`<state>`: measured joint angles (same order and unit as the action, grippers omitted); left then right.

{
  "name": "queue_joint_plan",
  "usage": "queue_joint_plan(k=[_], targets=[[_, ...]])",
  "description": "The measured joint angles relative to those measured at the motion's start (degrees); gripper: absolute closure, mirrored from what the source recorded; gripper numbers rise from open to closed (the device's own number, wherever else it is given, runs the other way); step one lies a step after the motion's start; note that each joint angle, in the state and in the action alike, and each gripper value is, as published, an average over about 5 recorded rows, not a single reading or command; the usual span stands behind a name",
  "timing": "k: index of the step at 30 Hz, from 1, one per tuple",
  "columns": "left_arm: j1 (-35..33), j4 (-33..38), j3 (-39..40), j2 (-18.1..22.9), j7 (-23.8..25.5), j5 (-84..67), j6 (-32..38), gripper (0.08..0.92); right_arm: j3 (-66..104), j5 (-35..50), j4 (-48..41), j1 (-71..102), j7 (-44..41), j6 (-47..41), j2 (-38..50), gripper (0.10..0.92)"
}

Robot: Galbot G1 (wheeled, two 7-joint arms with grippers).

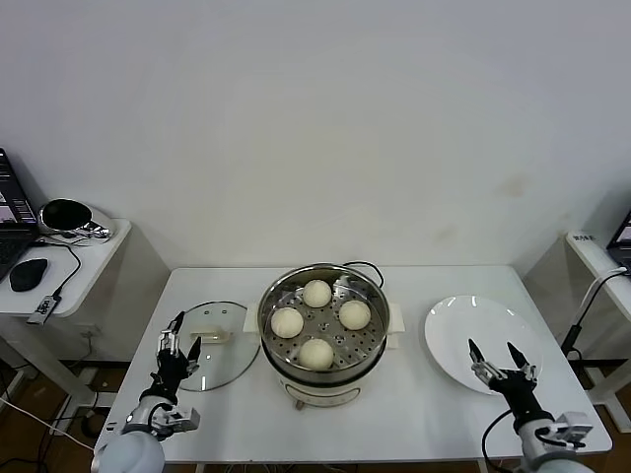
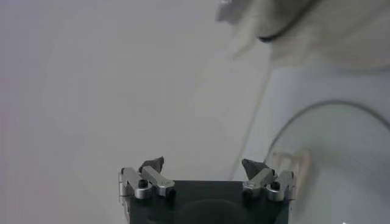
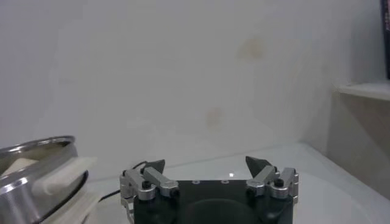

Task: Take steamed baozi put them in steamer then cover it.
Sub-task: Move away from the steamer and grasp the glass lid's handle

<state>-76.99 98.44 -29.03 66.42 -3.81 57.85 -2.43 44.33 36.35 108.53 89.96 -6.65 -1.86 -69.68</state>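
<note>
From the head camera, four steamed baozi (image 1: pixel 316 322) sit apart from one another on the perforated floor of the steel steamer (image 1: pixel 372 340), which stands at the middle of the white desk (image 1: pixel 434 404). The glass cover (image 1: pixel 229 357) lies flat on the desk just beside the steamer on the robot's left, its cream bar handle (image 1: pixel 214 336) facing up. An empty white plate (image 1: pixel 483 328) rests on the robot's right. The left tool (image 1: pixel 178 343) hovers over the cover's outer edge, fingers spread and holding nothing; the right tool (image 1: pixel 491 357) hangs over the plate's near rim, likewise released.

The left wrist camera shows the left tool (image 2: pixel 203 165) wide apart, the cover (image 2: pixel 341 146) and its handle (image 2: pixel 292 164) beyond.

The right wrist camera shows the right tool (image 3: pixel 207 164) spread and empty, the steamer (image 3: pixel 36 176) to one side.
</note>
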Motion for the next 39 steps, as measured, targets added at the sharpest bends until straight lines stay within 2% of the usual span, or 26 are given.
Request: queue_joint_plan(k=[11, 39], targets=[[4.7, -6.6, 3.6, -0.6, -0.8, 6.6, -3.3, 0.177, 0.4, -1.3, -0.4, 0.5, 0.5, 0.4, -1.7, 0.203], [13.3, -16.7, 7.9, 2.8, -1.0, 10.9, -9.3, 0.177, 0.7, -3.4, -2.8, 0.6, 0.8, 1.5, -3.3, 0.203]])
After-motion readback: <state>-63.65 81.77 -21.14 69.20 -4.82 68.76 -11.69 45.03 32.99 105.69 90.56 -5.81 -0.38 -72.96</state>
